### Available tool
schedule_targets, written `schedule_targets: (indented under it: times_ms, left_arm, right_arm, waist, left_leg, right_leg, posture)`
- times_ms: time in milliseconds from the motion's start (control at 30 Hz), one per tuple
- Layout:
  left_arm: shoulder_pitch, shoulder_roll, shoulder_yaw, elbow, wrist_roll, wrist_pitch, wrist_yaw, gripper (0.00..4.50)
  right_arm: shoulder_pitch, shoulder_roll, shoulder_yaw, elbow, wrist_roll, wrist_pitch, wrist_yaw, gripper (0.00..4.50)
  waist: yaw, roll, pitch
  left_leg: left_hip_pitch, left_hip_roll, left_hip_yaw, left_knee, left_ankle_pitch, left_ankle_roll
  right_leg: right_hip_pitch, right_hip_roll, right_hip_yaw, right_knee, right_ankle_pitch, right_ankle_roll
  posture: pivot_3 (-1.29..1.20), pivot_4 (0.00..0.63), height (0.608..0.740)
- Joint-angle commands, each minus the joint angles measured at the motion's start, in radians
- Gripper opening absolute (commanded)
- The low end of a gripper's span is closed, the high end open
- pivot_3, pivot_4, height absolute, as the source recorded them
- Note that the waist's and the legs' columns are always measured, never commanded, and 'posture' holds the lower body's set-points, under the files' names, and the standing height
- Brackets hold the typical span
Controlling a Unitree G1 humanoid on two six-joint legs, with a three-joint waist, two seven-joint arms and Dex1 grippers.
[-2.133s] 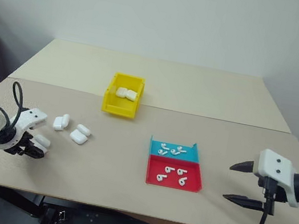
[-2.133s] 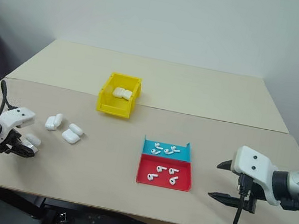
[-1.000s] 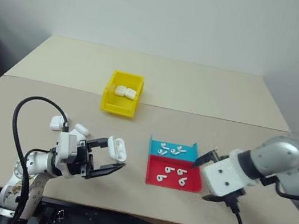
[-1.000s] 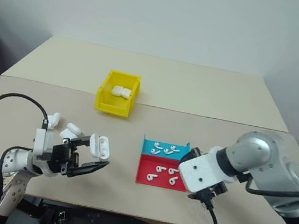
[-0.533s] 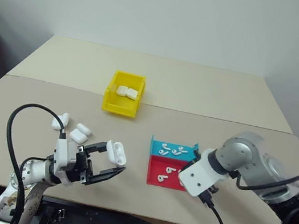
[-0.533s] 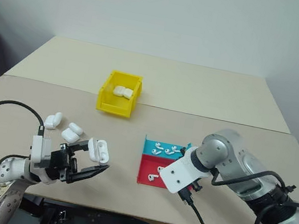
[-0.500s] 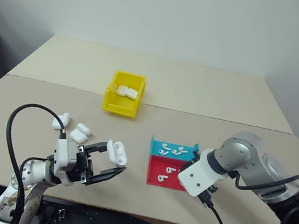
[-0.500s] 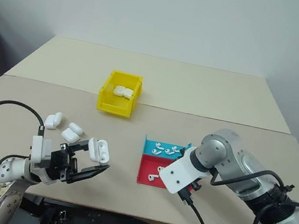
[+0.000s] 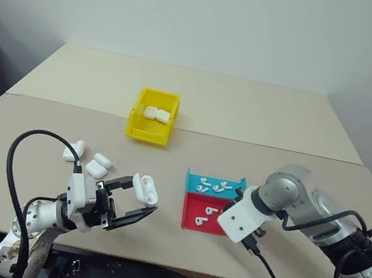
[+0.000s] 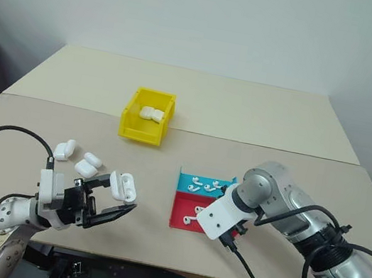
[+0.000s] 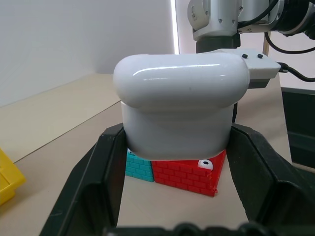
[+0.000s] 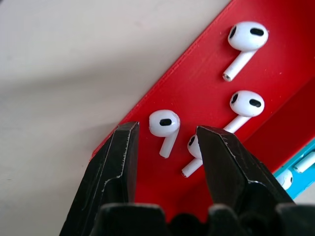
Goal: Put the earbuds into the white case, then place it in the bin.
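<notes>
The white case (image 9: pixel 145 188) is off the table at the front left, with my left gripper (image 9: pixel 145 197) shut on its lower half; in the left wrist view the case (image 11: pixel 179 93) sits between both fingers. My right gripper (image 12: pixel 167 128) points down into the red half of the tray (image 9: pixel 208 223). Its fingers are open and straddle one of the earbuds (image 12: pixel 165 125) without touching it. Three more earbuds (image 12: pixel 245 37) lie close by in the red half. The yellow bin (image 9: pixel 149 133) stands behind on the left with two cases (image 9: pixel 156 114) inside.
Two loose white cases (image 9: pixel 98 165) lie on the table behind my left hand. The tray's blue half (image 9: pixel 195 182) holds more earbuds (image 9: pixel 215 185). A seam crosses the table under the bin.
My right hand has come down over the red half of the tray and its fingers have narrowed around an earbud. My left gripper has moved up and across with the case.
</notes>
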Motion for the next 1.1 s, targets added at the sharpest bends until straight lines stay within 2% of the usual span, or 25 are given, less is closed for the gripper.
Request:
schedule_targets:
  times_ms: [33, 467, 1033, 1100]
  left_arm:
    - [0.004, 0.012, -0.002, -0.045, 0.003, -0.016, 0.014, 2.75]
    - [0.013, 0.032, -0.006, -0.045, 0.006, -0.018, 0.024, 2.75]
    - [0.010, 0.037, -0.015, -0.032, 0.030, -0.022, 0.035, 2.75]
    - [0.011, 0.039, -0.015, -0.034, 0.033, -0.021, 0.037, 2.75]
  right_arm:
    - [-0.027, 0.011, 0.001, 0.008, -0.016, -0.037, 0.036, 2.29]
    - [-0.023, 0.043, 0.001, 0.014, -0.044, -0.047, 0.044, 2.29]
    - [-0.012, 0.030, 0.001, 0.003, -0.043, -0.051, 0.060, 2.29]
    - [-0.011, 0.026, 0.001, 0.006, -0.044, -0.058, 0.060, 1.89]
  waist:
    - [0.000, 0.000, 0.000]
    - [0.000, 0.000, 0.000]
    - [0.000, 0.000, 0.000]
    - [0.000, 0.000, 0.000]
  left_leg:
    - [0.000, 0.000, 0.000, 0.000, 0.000, 0.000]
    - [0.000, 0.000, 0.000, 0.000, 0.000, 0.000]
    - [0.000, 0.000, 0.000, 0.000, 0.000, 0.000]
    - [0.000, 0.000, 0.000, 0.000, 0.000, 0.000]
  right_leg:
    - [0.000, 0.000, 0.000, 0.000, 0.000, 0.000]
    - [0.000, 0.000, 0.000, 0.000, 0.000, 0.000]
    - [0.000, 0.000, 0.000, 0.000, 0.000, 0.000]
    - [0.000, 0.000, 0.000, 0.000, 0.000, 0.000]
  posture:
    - [0.00, 0.150, 0.740]
    - [0.00, 0.150, 0.740]
    - [0.00, 0.150, 0.740]
    - [0.00, 0.150, 0.740]
